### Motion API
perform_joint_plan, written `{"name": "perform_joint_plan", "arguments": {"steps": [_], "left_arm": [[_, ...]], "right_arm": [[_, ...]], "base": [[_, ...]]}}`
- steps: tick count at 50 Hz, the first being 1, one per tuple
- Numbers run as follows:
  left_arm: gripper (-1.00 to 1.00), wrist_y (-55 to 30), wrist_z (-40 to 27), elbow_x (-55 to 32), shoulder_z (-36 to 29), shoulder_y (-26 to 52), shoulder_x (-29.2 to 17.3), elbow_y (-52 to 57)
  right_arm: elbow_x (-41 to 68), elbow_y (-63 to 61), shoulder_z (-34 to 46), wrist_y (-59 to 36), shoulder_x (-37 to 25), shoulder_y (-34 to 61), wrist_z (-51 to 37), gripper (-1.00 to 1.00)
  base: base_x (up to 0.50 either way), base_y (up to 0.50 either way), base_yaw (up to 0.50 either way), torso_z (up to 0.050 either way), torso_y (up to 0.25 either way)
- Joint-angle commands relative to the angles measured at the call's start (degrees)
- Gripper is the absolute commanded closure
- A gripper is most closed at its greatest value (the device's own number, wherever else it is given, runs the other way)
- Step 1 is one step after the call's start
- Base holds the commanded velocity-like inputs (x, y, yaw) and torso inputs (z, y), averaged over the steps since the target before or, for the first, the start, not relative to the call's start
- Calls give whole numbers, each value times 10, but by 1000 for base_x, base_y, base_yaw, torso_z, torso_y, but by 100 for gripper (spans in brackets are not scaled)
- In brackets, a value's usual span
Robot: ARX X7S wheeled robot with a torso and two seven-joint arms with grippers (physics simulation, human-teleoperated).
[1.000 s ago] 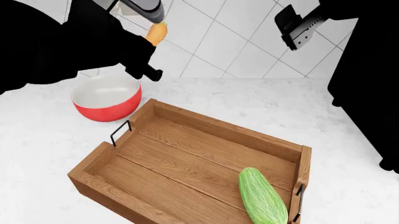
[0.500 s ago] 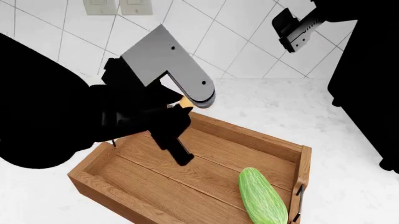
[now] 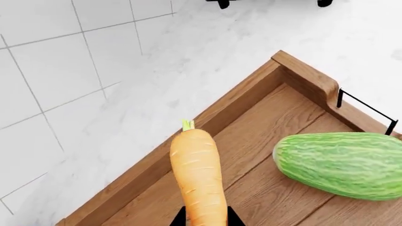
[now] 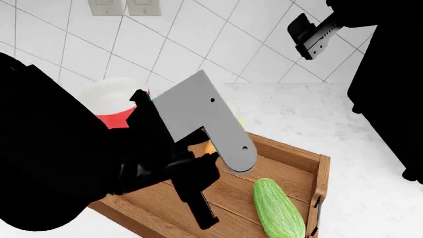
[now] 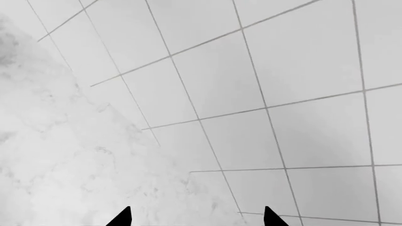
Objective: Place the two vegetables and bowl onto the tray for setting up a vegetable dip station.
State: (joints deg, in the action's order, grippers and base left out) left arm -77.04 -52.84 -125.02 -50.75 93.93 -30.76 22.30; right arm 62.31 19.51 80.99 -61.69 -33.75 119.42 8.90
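Carrot [image 3: 197, 181] — clamped between my left jaws, whose dark tips show on either side of its lower end at the bottom centre of the left wrist view. Its green stem points toward the tray's long wall, and the body hangs over the tray [image 3: 251, 101] floor; whether it touches the planks I cannot tell. In the head view only a sliver of orange [image 4: 210, 147] shows behind my left gripper's grey plate, centre of frame.

Cucumber-like vegetable [image 4: 278, 208] lies on the tray floor at lower right of the head view, beside the short end wall with the black wire handle [image 4: 317, 215]. In the wrist view it [image 3: 342, 164] sits at right, near the carrot but apart from it.

Bowl [image 4: 114, 106] — red outside, white inside, largely hidden behind my left arm at centre left of the head view, standing on the white marbled counter [image 4: 317, 111] outside the tray.

My right gripper [image 4: 312, 33] is raised at upper right against the tiled wall [image 4: 218, 39]; its two tips stand well apart in the right wrist view, holding nothing.
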Motion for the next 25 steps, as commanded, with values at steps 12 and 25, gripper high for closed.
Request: {"name": "perform_joint_plan", "arguments": {"steps": [12,25], "left_arm": [[100,9,6,15,-18,-17,20,-7],[100,-88,171,159,-4,21,70,-136]], "right_arm": [[-9,5,3,7,4,-10,5,-100],[-15,1,8,8,-1,-15,9,-100]], "base": [[0,0,0,0,1],[0,0,0,1,0]]}}
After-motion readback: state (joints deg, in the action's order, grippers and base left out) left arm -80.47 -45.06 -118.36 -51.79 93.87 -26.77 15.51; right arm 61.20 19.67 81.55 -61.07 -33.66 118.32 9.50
